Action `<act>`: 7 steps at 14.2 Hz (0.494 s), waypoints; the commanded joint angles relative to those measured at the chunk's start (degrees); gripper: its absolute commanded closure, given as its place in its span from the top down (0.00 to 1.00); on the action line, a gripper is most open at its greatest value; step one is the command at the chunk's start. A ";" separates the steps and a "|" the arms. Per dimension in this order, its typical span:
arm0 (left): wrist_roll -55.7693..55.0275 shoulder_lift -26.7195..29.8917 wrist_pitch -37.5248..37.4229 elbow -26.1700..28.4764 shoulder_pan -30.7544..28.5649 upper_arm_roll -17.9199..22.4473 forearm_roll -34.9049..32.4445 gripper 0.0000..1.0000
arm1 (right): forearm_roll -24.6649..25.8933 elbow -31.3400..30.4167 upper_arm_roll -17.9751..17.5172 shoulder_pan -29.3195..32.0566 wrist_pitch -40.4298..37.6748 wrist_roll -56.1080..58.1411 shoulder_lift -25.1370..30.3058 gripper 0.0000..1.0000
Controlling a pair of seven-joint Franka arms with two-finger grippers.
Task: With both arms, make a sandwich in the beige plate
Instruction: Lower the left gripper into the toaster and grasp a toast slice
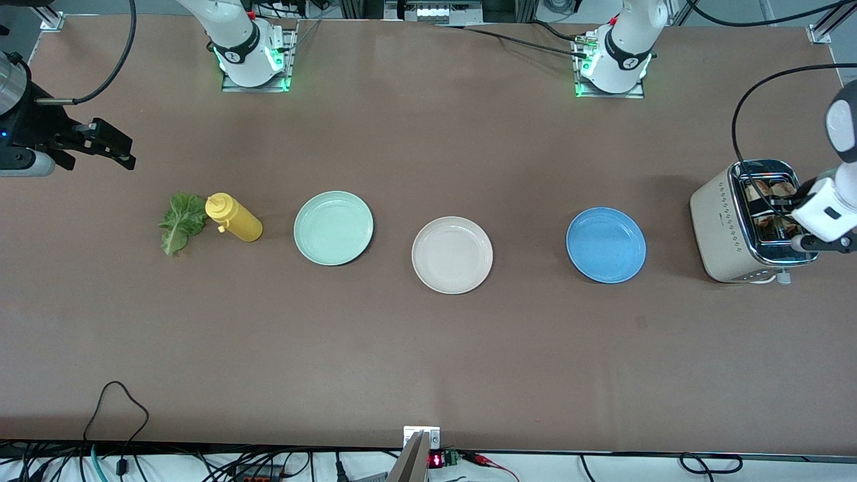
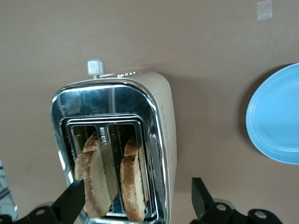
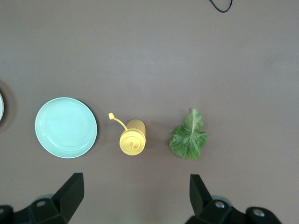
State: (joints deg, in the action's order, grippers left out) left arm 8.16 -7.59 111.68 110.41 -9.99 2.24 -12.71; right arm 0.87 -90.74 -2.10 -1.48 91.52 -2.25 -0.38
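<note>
Three round plates are set in a row across the brown table [image 1: 428, 361], all bare: a mint-green plate [image 1: 333, 227] toward the right arm's end, the beige plate [image 1: 452, 254] in the middle and slightly nearer the front camera, and a blue plate [image 1: 606, 244] toward the left arm's end. A cream toaster [image 1: 720, 227] with a chrome top is placed at the left arm's end; two browned toast slices [image 2: 112, 182] are seen standing in its slots, one in each. A lettuce leaf [image 1: 179, 221] is laid flat at the right arm's end, with a yellow squeeze bottle [image 1: 233, 217] just beside it, between leaf and mint-green plate. The left gripper [image 2: 135, 198] is held over the toaster, jaws spread wide, nothing gripped. The right gripper [image 3: 135, 193] is held high over the table near the leaf and bottle, jaws likewise spread and empty. No legible writing is seen.
</note>
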 commanded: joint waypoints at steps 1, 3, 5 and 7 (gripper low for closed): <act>1.59 6.71 6.96 10.17 -2.04 -0.40 -1.18 0.99 | -0.96 -0.05 -0.18 0.51 -0.46 0.50 0.38 1.00; 2.47 6.71 8.02 11.67 -3.01 -0.40 -1.26 0.89 | -0.96 -0.05 -0.18 0.51 -0.46 0.32 0.38 1.00; 2.47 6.71 11.35 13.68 -3.80 -0.40 -1.26 0.85 | -0.96 -0.05 -0.18 0.51 -0.46 0.32 0.38 1.00; 2.82 6.71 14.43 15.97 -5.21 -0.48 -1.26 0.77 | -0.96 -0.05 -0.18 0.51 -0.46 0.50 0.38 1.00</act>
State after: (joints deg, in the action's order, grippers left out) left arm 9.69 -2.50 122.79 123.00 -13.61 2.25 -12.74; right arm 0.87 -90.74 -2.10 -1.48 91.52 -2.25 -0.38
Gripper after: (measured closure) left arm 0.145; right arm 0.000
